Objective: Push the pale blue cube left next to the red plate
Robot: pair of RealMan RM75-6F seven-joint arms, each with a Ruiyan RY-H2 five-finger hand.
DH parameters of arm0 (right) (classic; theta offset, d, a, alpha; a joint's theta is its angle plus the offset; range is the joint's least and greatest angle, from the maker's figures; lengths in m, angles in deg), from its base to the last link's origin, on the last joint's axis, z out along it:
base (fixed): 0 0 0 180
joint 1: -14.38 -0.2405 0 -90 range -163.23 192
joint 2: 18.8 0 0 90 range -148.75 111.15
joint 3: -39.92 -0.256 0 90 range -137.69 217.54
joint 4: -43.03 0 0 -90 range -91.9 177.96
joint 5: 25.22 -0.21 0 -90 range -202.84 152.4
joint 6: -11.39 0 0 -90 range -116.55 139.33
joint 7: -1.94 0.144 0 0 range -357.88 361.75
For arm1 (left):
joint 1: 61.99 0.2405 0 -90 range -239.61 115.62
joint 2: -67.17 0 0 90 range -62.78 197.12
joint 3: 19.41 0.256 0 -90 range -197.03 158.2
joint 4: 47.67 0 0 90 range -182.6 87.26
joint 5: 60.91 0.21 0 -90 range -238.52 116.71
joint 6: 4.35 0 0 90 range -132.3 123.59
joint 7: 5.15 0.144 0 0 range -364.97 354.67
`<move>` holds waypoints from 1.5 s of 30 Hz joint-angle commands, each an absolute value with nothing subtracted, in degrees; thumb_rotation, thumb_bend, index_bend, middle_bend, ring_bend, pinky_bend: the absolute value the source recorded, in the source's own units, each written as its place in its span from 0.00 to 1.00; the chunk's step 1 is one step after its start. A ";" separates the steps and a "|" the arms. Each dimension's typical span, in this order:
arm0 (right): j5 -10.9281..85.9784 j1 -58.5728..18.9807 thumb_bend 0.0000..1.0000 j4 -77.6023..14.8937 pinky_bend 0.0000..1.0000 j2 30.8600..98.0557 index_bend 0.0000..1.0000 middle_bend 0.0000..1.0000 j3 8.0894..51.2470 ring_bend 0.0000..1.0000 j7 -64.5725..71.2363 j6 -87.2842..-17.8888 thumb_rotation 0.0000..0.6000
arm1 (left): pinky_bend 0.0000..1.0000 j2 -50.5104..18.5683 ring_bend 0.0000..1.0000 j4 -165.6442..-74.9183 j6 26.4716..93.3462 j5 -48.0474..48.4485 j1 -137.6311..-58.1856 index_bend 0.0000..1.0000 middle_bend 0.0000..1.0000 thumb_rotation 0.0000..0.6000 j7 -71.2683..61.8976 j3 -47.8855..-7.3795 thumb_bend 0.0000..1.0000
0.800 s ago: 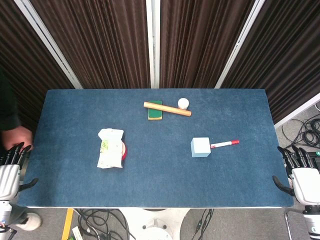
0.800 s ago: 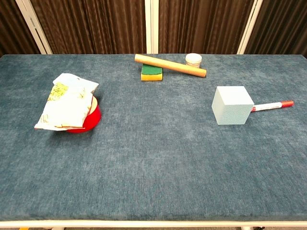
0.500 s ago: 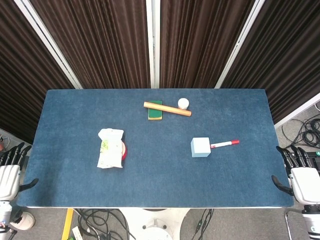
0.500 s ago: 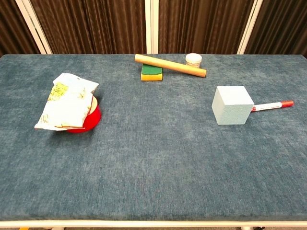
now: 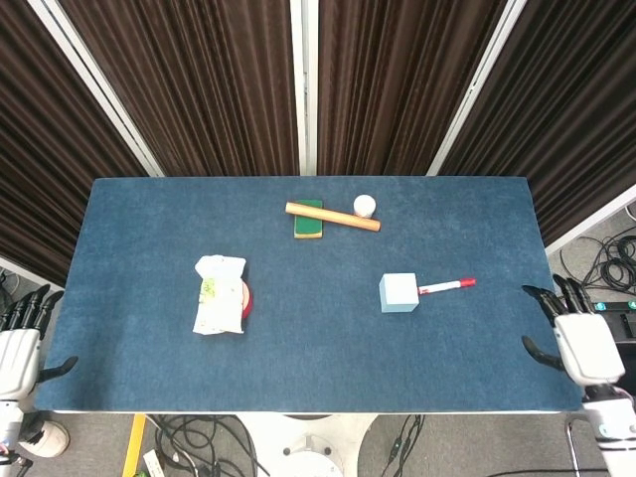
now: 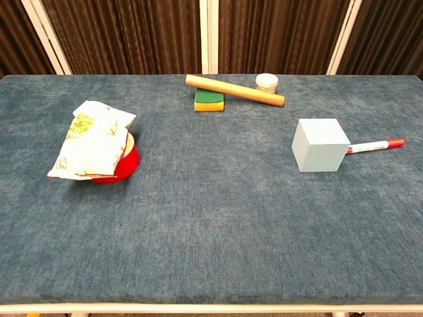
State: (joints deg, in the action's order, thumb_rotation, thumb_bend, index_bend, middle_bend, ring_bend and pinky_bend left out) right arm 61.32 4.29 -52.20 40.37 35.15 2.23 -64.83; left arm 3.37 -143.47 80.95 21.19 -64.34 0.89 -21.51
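The pale blue cube (image 5: 398, 293) (image 6: 320, 144) stands right of the table's middle. Well to its left, a red plate (image 5: 245, 299) (image 6: 125, 162) lies mostly hidden under a white snack bag (image 5: 219, 307) (image 6: 91, 140). My right hand (image 5: 573, 341) hovers at the table's right edge, fingers spread and empty, far right of the cube. Off the table's left front corner my left hand (image 5: 20, 346) is also empty with fingers apart. Neither hand shows in the chest view.
A red-and-white marker (image 5: 446, 286) (image 6: 374, 146) lies just right of the cube. At the back, a wooden rolling pin (image 5: 332, 217) (image 6: 234, 90) rests across a green-yellow sponge (image 5: 308, 221) (image 6: 209, 100), beside a small white jar (image 5: 365, 206) (image 6: 267, 82). Cables lie on the floor.
My right hand has moved left toward the table's right edge. A person's hand at the far left has gone from view. The cube has not moved.
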 commanded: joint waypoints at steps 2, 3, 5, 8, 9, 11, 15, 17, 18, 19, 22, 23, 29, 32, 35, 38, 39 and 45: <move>54.32 -4.21 0.19 -50.22 0.06 43.68 0.21 0.25 31.76 0.01 -4.40 -52.69 1.00 | 0.13 3.57 0.09 -143.58 81.15 21.10 -63.98 0.15 0.14 1.00 0.82 -21.27 0.16; 53.33 -5.48 0.19 -49.33 0.06 44.63 0.21 0.25 31.46 0.01 -5.41 -50.89 1.00 | 0.13 3.61 0.09 -143.57 81.21 20.98 -63.87 0.15 0.14 1.00 0.93 -21.23 0.16; 51.21 -8.23 0.19 -46.83 0.07 47.08 0.21 0.24 30.91 0.01 -7.64 -47.17 1.00 | 0.13 3.76 0.09 -143.63 81.27 20.72 -63.68 0.15 0.14 1.00 1.25 -21.16 0.16; 48.20 -11.50 0.18 -42.38 0.08 51.21 0.21 0.24 30.28 0.01 -10.64 -43.32 1.00 | 0.13 3.84 0.09 -143.66 81.16 20.44 -63.50 0.15 0.14 1.00 1.11 -21.07 0.16; 47.40 -12.33 0.18 -41.07 0.08 52.46 0.21 0.24 30.18 0.01 -11.20 -42.33 1.00 | 0.13 3.87 0.09 -143.64 81.09 20.38 -63.49 0.15 0.14 1.00 1.08 -21.05 0.16; 46.27 -14.05 0.18 -37.57 0.08 55.32 0.22 0.24 30.22 0.01 -12.88 -40.72 1.00 | 0.13 3.97 0.09 -143.60 80.92 20.27 -63.48 0.15 0.14 1.00 0.93 -21.03 0.16; 45.34 -16.43 0.18 -31.12 0.08 60.10 0.26 0.25 30.71 0.01 -14.85 -38.72 1.00 | 0.13 4.12 0.09 -143.52 80.85 20.18 -63.36 0.15 0.14 1.00 0.66 -20.96 0.16; 45.12 -17.33 0.18 -28.11 0.08 62.13 0.29 0.27 31.12 0.01 -15.30 -37.82 1.00 | 0.13 4.13 0.09 -143.48 80.82 19.99 -63.19 0.15 0.14 1.00 0.53 -20.88 0.16; 45.05 -17.65 0.18 -26.92 0.08 62.92 0.31 0.28 31.32 0.01 -15.44 -37.45 1.00 | 0.13 4.10 0.09 -143.47 80.81 19.87 -63.12 0.15 0.14 1.00 0.48 -20.86 0.16; 44.98 -17.98 0.18 -25.46 0.08 63.92 0.32 0.28 31.57 0.02 -15.49 -37.06 1.00 | 0.13 4.07 0.09 -143.60 80.73 19.71 -63.08 0.15 0.14 1.00 0.28 -20.87 0.16; 44.72 -18.51 0.18 -22.23 0.09 66.17 0.35 0.31 32.07 0.03 -15.36 -36.44 1.00 | 0.13 4.04 0.09 -143.73 80.54 19.43 -63.01 0.15 0.14 1.00 -0.26 -20.92 0.16; 44.66 -18.60 0.18 -21.40 0.09 66.76 0.35 0.32 32.17 0.04 -15.23 -36.37 1.00 | 0.13 4.05 0.09 -143.74 80.49 19.40 -63.01 0.15 0.14 1.00 -0.35 -20.93 0.16; 44.56 -19.00 0.18 -16.31 0.10 70.07 0.38 0.34 32.74 0.04 -14.08 -35.98 1.00 | 0.13 4.08 0.09 -143.51 80.22 19.36 -63.06 0.15 0.14 1.00 -0.69 -20.96 0.15; 44.31 -19.20 0.18 -14.20 0.10 71.33 0.38 0.34 32.79 0.04 -13.68 -35.69 1.00 | 0.13 4.04 0.09 -143.48 80.08 19.32 -63.06 0.15 0.14 1.00 -0.65 -20.93 0.15; 44.11 -19.35 0.18 -12.35 0.10 72.42 0.41 0.37 32.69 0.06 -13.05 -35.54 1.00 | 0.13 4.05 0.09 -143.47 80.00 19.10 -63.00 0.15 0.14 1.00 -0.60 -20.92 0.15; 43.99 -19.62 0.18 -10.92 0.11 73.21 0.44 0.40 32.42 0.08 -12.06 -35.29 1.00 | 0.13 4.12 0.09 -143.52 80.15 19.17 -62.93 0.15 0.14 1.00 -0.54 -20.94 0.15; 43.96 -19.69 0.18 -10.58 0.11 73.37 0.45 0.42 32.36 0.08 -11.80 -35.19 1.00 | 0.13 4.13 0.09 -143.50 80.23 19.20 -62.85 0.15 0.14 1.00 -0.55 -20.90 0.15; 43.87 -20.15 0.22 -9.26 0.12 73.95 0.48 0.45 32.26 0.11 -11.34 -34.59 1.00 | 0.13 3.99 0.09 -143.22 80.13 19.11 -62.85 0.15 0.14 1.00 -0.49 -20.94 0.15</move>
